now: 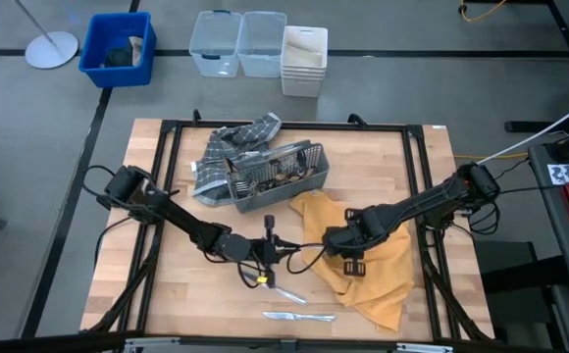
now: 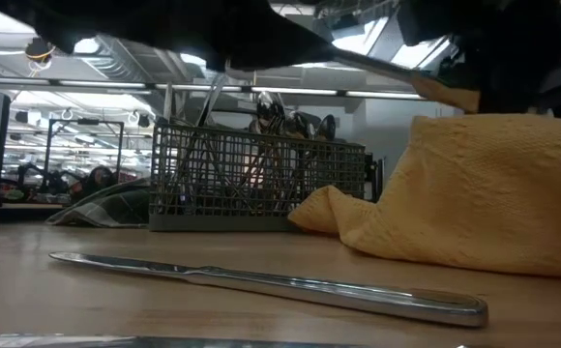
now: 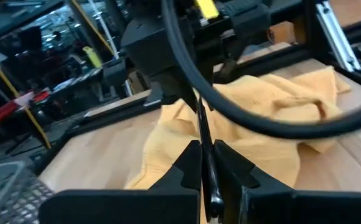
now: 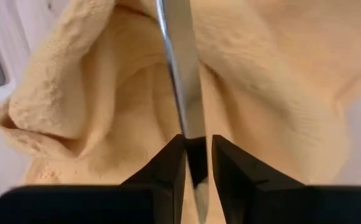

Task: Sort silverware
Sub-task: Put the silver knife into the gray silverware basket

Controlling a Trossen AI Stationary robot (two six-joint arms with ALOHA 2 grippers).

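Pale wooden table [image 1: 167,294] under a dark frame, with both arms met near its middle: left pincer [image 3: 206,163] clenched on one end of a slim, flat metal piece [image 3: 200,127], right pincer [image 4: 196,149] part open around a smooth, shiny blade-like strip [image 4: 179,74] over the soft, rumpled yellow cloth [image 1: 378,265], seemingly one utensil gripped only by the left for a handover or wiping. Farther out, two glossy knives [image 1: 299,316] flat near the front edge; remaining silverware [image 1: 280,175] upright in the grey mesh caddy [image 1: 309,157] beside a checked towel [image 1: 226,147].
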